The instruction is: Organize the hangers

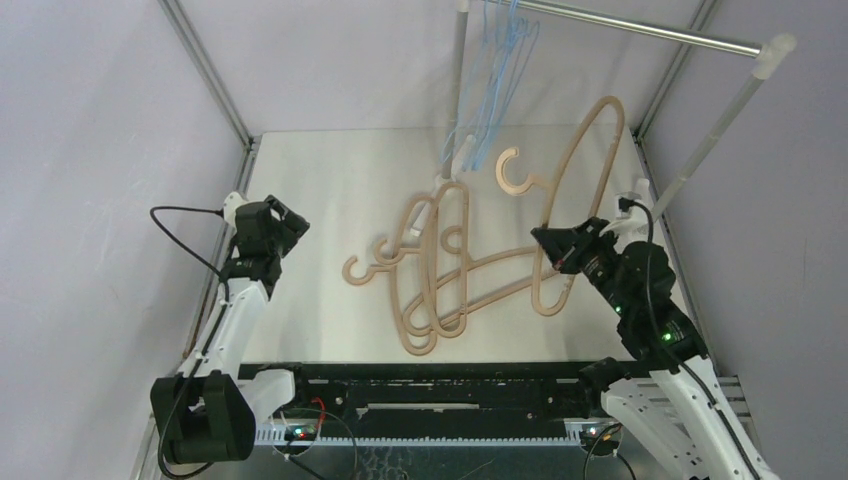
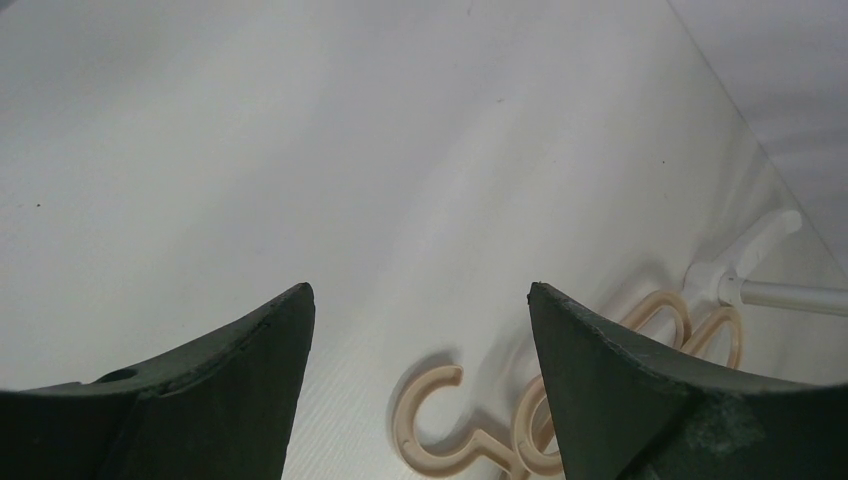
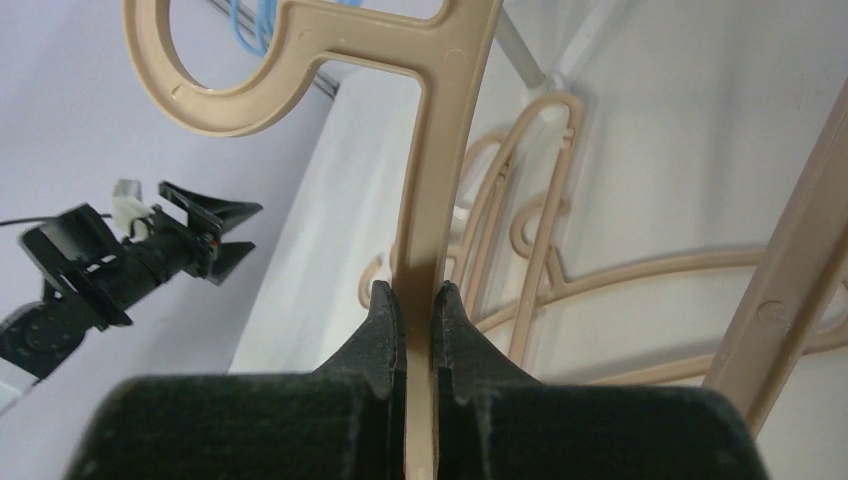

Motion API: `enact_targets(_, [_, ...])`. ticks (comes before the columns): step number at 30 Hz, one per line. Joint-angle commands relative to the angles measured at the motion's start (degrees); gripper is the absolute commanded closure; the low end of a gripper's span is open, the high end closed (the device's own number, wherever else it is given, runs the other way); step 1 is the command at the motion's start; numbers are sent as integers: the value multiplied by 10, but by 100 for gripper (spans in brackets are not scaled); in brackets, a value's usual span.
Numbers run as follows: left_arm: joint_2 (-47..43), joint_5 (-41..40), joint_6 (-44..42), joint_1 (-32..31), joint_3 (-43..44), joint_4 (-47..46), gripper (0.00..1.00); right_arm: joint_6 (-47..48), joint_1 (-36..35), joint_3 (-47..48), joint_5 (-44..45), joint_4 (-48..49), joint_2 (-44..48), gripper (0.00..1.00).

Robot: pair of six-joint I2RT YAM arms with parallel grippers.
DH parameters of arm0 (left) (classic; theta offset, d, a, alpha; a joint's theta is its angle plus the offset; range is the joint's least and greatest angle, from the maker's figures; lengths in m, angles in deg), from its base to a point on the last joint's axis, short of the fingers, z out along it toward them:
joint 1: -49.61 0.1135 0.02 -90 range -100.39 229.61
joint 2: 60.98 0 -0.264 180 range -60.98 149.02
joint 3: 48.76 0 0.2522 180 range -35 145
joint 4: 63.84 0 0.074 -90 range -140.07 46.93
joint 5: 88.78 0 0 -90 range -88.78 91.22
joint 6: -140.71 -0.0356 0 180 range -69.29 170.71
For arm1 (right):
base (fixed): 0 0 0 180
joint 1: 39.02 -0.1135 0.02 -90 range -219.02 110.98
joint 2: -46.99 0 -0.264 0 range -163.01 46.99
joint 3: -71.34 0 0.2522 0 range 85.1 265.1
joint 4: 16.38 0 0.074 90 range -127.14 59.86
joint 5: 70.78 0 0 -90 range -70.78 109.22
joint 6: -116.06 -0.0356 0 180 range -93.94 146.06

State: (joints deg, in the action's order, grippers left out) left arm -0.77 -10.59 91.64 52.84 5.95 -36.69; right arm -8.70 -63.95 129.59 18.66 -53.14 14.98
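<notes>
Right gripper (image 3: 418, 300) pinches my tan plastic hanger (image 3: 441, 150) — hook at 11 o'clock, silver metal rail (image 1: 640, 28) at 1 | left gripper (image 2: 420, 290) open, empty.

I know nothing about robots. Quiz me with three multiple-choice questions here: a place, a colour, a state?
1. The left gripper is: A) shut on a hanger B) open and empty C) shut and empty.
2. The hanger in the right gripper is: A) tan B) light blue C) black.
3. The light-blue hangers are: A) in the left gripper B) in the right gripper C) on the silver rail.
Answers: B, its jaws stand apart around nothing; A, the clamped plastic is tan; C, they dangle from the rail.
</notes>
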Motion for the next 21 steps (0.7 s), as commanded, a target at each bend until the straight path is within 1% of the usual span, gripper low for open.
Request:
enact_targets(1, [4,-2,-11,-3,-6,-32,17,-20,57,40,-79,31,0,100])
enact_targets(6, [6,-3,-13,-6,-6,-34,17,-83,133,65,-182,136,-52,100])
enact_targets(10, [12,-2,-14,-6,-10,-40,17,-128,171,99,-239,225,-116,100])
enact_targets(13, [18,1,-12,-6,-14,-49,17,-145,180,132,-251,273,-161,100])
enact_targets(18, [37,3,-14,-8,-14,-59,17,-151,194,204,-250,305,-219,100])
enact_targets(21, [46,1,-16,-8,-10,-60,17,-161,208,228,-248,326,-247,100])
